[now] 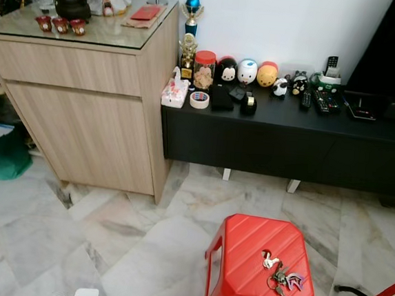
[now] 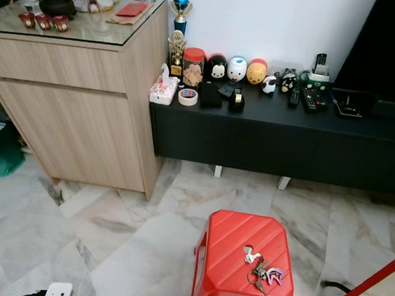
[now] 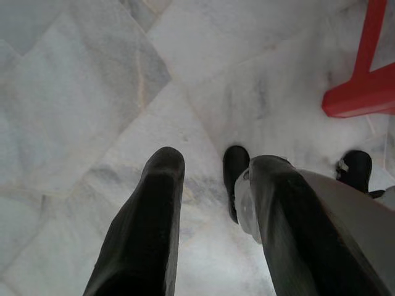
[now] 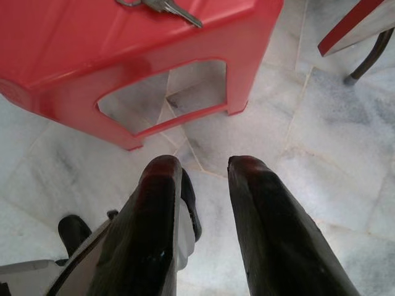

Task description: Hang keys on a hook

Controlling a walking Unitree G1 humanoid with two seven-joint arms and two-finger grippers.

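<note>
Left gripper (image 3: 213, 163), fingers apart, above marble floor (image 3: 92, 80) near red stool (image 3: 364, 92)

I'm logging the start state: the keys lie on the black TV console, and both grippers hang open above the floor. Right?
Not quite. The keys lie on the red stool, not on the console, as the left eye view shows. The left gripper and right gripper do hang open above the floor.

Marble floor (image 1: 106, 244), wooden cabinet (image 1: 84, 103), black console (image 1: 288, 139).

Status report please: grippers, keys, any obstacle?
Both grippers empty, jaws open, over the marble floor. Bunch of metal keys lies on red plastic stool. Nothing covering the keys.
</note>
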